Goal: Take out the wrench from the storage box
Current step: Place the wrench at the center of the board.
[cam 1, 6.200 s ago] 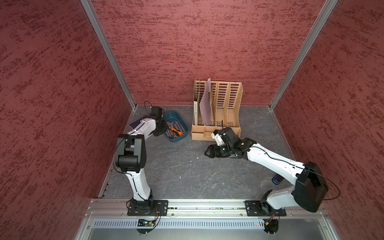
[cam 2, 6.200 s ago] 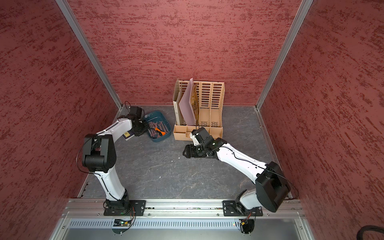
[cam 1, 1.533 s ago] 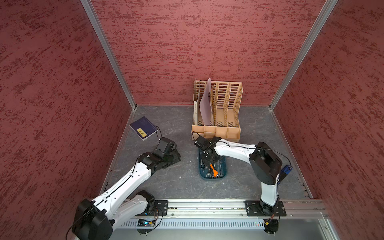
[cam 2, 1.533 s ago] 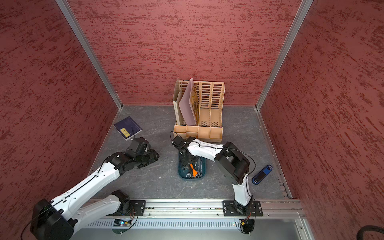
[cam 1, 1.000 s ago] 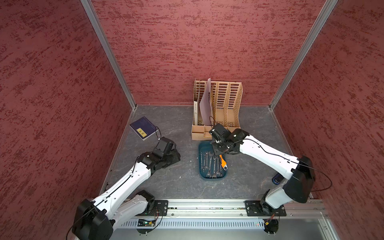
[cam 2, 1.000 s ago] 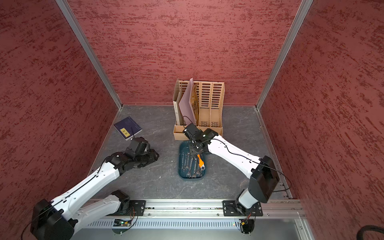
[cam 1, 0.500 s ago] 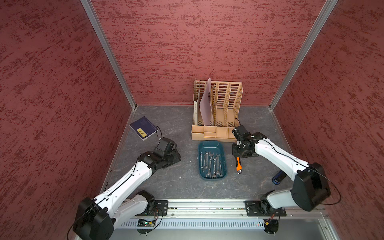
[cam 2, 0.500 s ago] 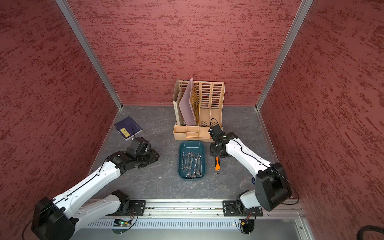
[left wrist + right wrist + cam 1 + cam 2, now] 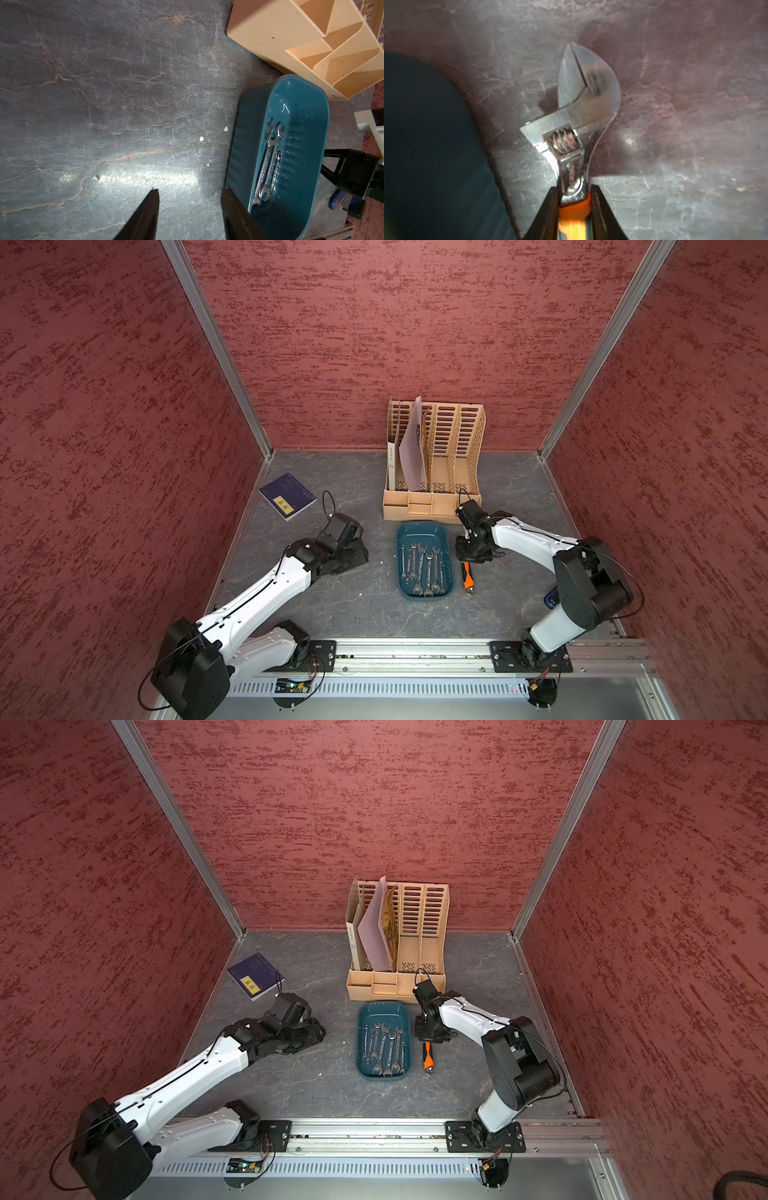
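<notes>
The storage box is a dark teal tray in the middle of the table, and several steel spanners lie in it. An orange-handled adjustable wrench is outside the box, just to its right, low at the table. I cannot tell whether it touches. My right gripper is shut on its neck where the steel meets the orange grip. My left gripper stands open and holds nothing, above the table left of the box.
A beige slotted file organiser with papers stands right behind the box. A dark blue notebook lies at the back left. A small blue object shows by the right arm's elbow. Red walls close in three sides.
Over the last second my right gripper carried the orange-handled wrench from above the storage box to the table on its right. The left arm has moved too.
</notes>
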You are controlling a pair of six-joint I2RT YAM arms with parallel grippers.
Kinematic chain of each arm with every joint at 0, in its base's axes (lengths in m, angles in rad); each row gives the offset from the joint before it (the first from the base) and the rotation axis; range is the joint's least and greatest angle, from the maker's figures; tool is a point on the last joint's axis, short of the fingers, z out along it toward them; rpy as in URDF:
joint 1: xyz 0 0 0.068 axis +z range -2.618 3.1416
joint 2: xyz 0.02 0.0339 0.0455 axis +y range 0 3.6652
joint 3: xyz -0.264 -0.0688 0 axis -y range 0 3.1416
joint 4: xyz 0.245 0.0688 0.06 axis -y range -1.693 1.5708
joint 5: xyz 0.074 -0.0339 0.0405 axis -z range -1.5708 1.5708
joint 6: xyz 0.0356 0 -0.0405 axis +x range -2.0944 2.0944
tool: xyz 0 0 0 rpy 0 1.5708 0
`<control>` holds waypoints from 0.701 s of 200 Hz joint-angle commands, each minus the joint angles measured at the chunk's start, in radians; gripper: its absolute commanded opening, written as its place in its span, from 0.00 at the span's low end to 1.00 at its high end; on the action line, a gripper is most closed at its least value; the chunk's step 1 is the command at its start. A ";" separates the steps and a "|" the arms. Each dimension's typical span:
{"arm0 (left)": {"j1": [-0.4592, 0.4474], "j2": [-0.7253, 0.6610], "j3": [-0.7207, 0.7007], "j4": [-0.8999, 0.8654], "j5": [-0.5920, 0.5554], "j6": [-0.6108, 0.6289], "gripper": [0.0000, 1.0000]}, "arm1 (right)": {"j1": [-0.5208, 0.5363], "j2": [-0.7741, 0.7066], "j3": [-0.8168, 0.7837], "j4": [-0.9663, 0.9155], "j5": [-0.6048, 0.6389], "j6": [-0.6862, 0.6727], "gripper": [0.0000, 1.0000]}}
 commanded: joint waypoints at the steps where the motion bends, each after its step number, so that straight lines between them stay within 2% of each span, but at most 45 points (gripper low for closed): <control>1: -0.014 0.016 0.036 0.018 -0.025 -0.010 0.52 | -0.009 0.004 -0.003 0.049 -0.017 0.006 0.09; 31: -0.022 0.039 0.050 0.030 -0.016 -0.011 0.52 | -0.013 -0.002 -0.005 0.046 -0.036 0.002 0.22; 79: -0.026 0.044 0.077 0.027 -0.018 -0.011 0.54 | -0.012 -0.082 0.047 -0.048 0.003 -0.014 0.55; 140: -0.063 0.049 0.177 -0.028 -0.038 0.001 0.55 | -0.013 -0.250 0.136 -0.151 -0.017 -0.042 0.67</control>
